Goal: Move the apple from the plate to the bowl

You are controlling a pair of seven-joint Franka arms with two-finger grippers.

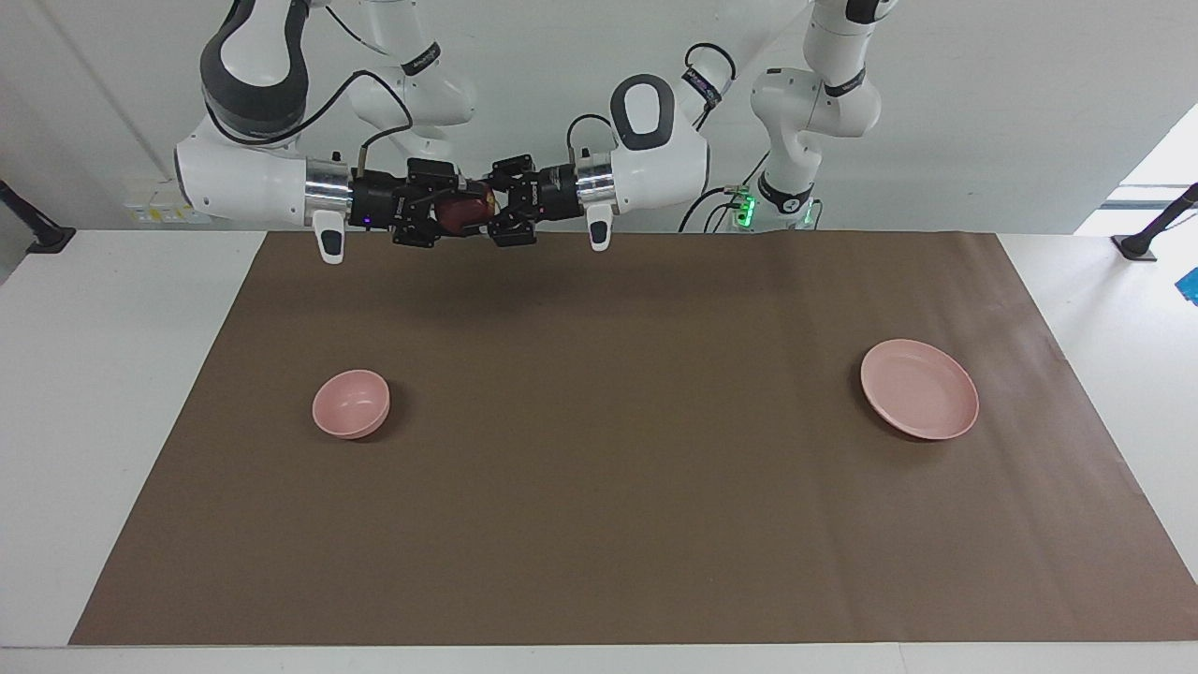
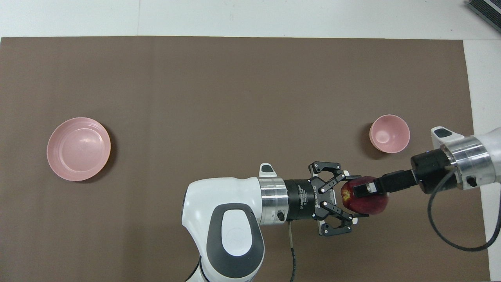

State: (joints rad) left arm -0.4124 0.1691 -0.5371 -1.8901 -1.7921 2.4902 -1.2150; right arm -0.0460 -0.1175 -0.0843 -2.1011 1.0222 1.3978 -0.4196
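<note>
The dark red apple (image 1: pixel 460 213) (image 2: pixel 366 201) hangs in the air over the brown mat, close to the robots' edge of it. My left gripper (image 1: pixel 482 211) (image 2: pixel 353 198) reaches in level and is shut on the apple from the left arm's side. My right gripper (image 1: pixel 447 213) (image 2: pixel 363 190) meets it from the right arm's side, one finger across the apple's top, and is closing on it. The pink bowl (image 1: pixel 351 402) (image 2: pixel 390 133) stands empty toward the right arm's end. The pink plate (image 1: pixel 919 388) (image 2: pixel 78 149) lies empty toward the left arm's end.
A brown mat (image 1: pixel 599 524) covers most of the white table. Both forearms stretch level above the mat's edge nearest the robots. A dark object (image 2: pixel 485 9) sits at the table's corner farthest from the robots, at the right arm's end.
</note>
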